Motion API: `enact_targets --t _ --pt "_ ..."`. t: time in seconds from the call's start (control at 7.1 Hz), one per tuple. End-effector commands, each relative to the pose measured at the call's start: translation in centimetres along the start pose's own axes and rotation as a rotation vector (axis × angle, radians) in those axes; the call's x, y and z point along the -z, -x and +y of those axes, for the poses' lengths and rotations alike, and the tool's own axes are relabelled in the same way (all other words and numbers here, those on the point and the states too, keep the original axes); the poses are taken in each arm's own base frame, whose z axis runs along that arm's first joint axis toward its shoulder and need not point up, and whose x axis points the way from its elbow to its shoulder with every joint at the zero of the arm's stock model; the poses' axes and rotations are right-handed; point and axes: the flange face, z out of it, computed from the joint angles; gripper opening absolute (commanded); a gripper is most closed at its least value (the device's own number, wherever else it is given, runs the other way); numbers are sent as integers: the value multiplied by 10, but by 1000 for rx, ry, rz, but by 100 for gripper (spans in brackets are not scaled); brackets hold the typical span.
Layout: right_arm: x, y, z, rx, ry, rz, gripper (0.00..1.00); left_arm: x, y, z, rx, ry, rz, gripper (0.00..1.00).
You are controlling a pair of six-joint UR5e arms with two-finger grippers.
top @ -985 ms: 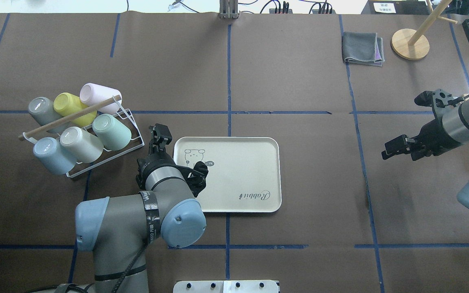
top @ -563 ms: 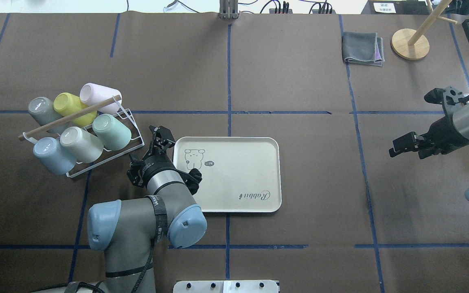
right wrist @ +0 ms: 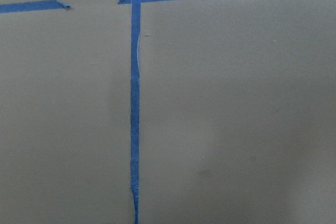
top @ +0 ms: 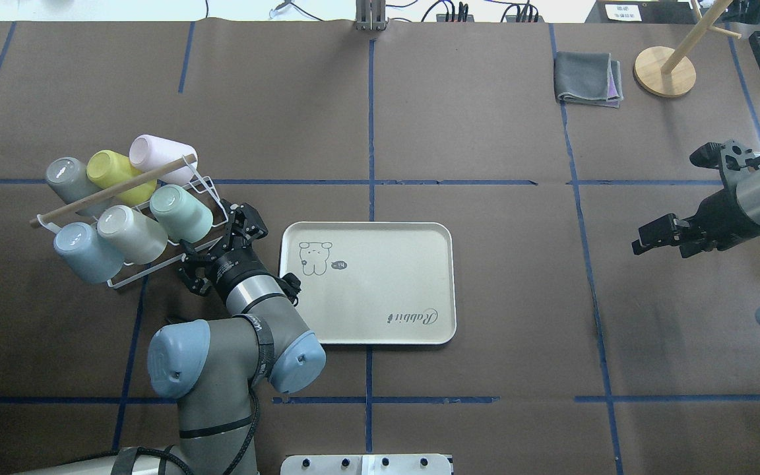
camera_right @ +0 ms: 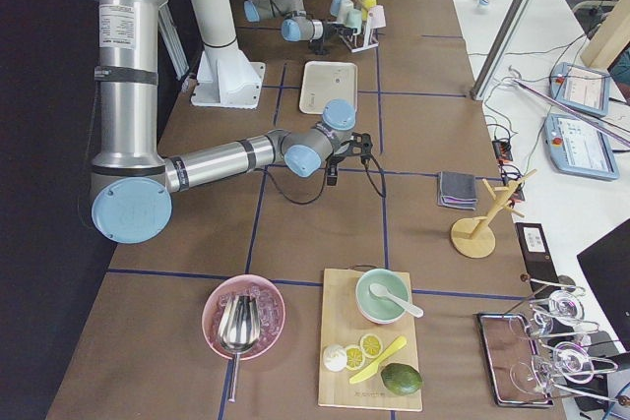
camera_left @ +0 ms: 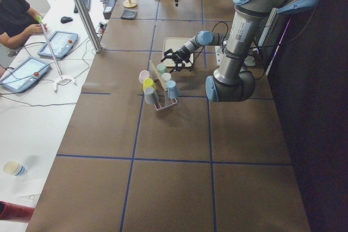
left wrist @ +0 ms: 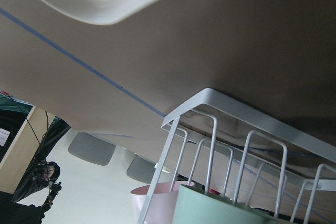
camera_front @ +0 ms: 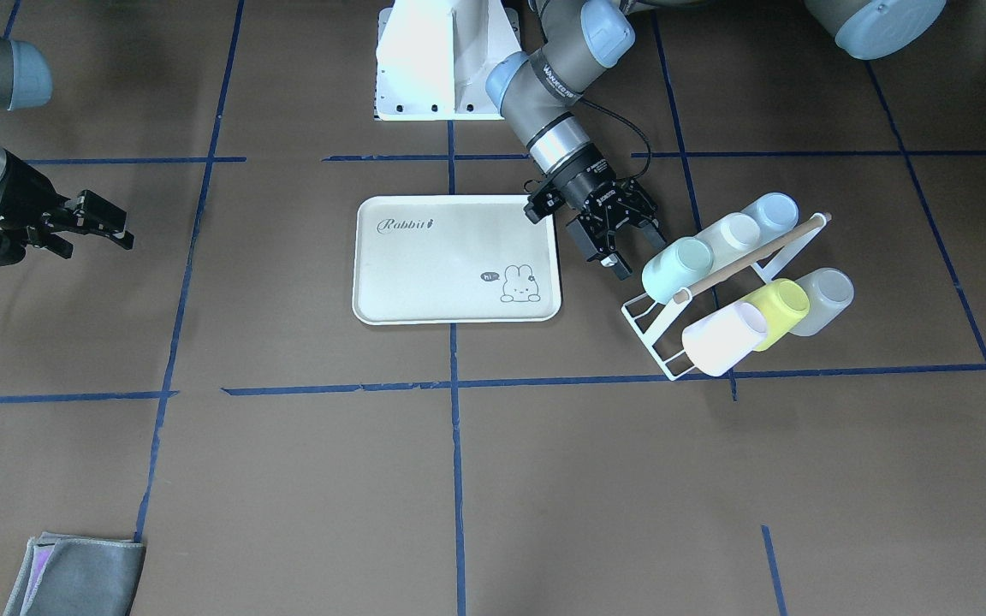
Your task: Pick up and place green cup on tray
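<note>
Left gripper (top: 214, 232): open, jaws spread wide, holding nothing. It is low over the table (top: 485, 132) and points at the rack (top: 220, 199).
Green cup (top: 182, 212): just ahead of the left gripper's fingertips, not between them. It lies tilted in the rack, at the end of the row nearest this gripper. No contact with the fingers shows. In the left wrist view its body fills the lower edge, behind the rack wires.
Rack: white wire. Its nearest corner sits in front of the spread jaws.
Tray (top: 386, 277): flat on the table, just beside the left gripper on the side away from the rack. The wrist overlaps its edge in the overhead view.
Cream cup (top: 130, 232), blue cup (top: 86, 251): same row as the green cup, farther from the left gripper.
Pink cup (top: 162, 157), yellow cup (top: 119, 175), grey cup (top: 73, 181): the row beyond, farthest from the left gripper.
Rod (top: 113, 191): wooden, running along the rack above and between the two rows.
Right gripper (top: 660, 244): fingers appear apart, holding nothing. It hovers over bare table, well apart from tray and rack. Its wrist view shows only table and blue tape (right wrist: 135, 129).
</note>
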Motion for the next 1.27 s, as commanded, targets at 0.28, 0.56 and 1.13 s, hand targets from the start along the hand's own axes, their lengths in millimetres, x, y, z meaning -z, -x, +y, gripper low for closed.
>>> enact_targets --t 0.28,0.56,1.13 --pt "1 -2 0 -4 2 -2 100 -16 -13 -5 -72 59 17 100" --pt "0 -3 1 -5 4 -1 100 -22 -9 -1 -66 65 22 98" --pt "-1 -5 1 -8 5 3 100 -32 -11 -4 -69 80 30 98"
